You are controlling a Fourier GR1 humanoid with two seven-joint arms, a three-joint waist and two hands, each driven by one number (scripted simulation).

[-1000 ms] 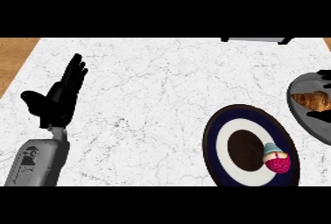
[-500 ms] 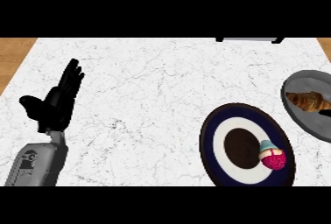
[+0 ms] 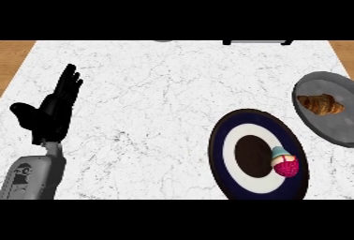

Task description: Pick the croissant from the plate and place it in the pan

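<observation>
— If we start at the far left, what is there?

— A strip of brown wood [image 3: 14, 56] beside the white marbled counter [image 3: 159, 93]. Over the counter's left part, the left hand [image 3: 50, 115] rests with its palm up off the surface, at the end of a grey forearm [image 3: 31, 176] that comes in from the lower edge.

— How are its fingers?

— Straight and spread, pointing toward the far edge, with the thumb out to the left. Nothing is in them and nothing lies close to them.

— And past the middle?

— A broad bare stretch of marble, then a plate [image 3: 216, 152] right of centre, near the front edge. It has a dark blue rim, a white ring and a dark round middle. On its right side sits a small cake [image 3: 285, 165], pink-red below a pale teal part, lying across the white ring.

— Where is the croissant?

— Not on that plate. It [image 3: 320, 104] lies in the grey pan [image 3: 332, 126] at the right edge, in the upper half of the pan's floor, brown and curved, its length running roughly left to right. The pan sits just beyond and to the right of the plate, and I cannot tell whether their rims touch.

— Anything farther back?

— A dark shape [image 3: 259, 42] at the far edge, cut off, too little of it showing to name.
</observation>
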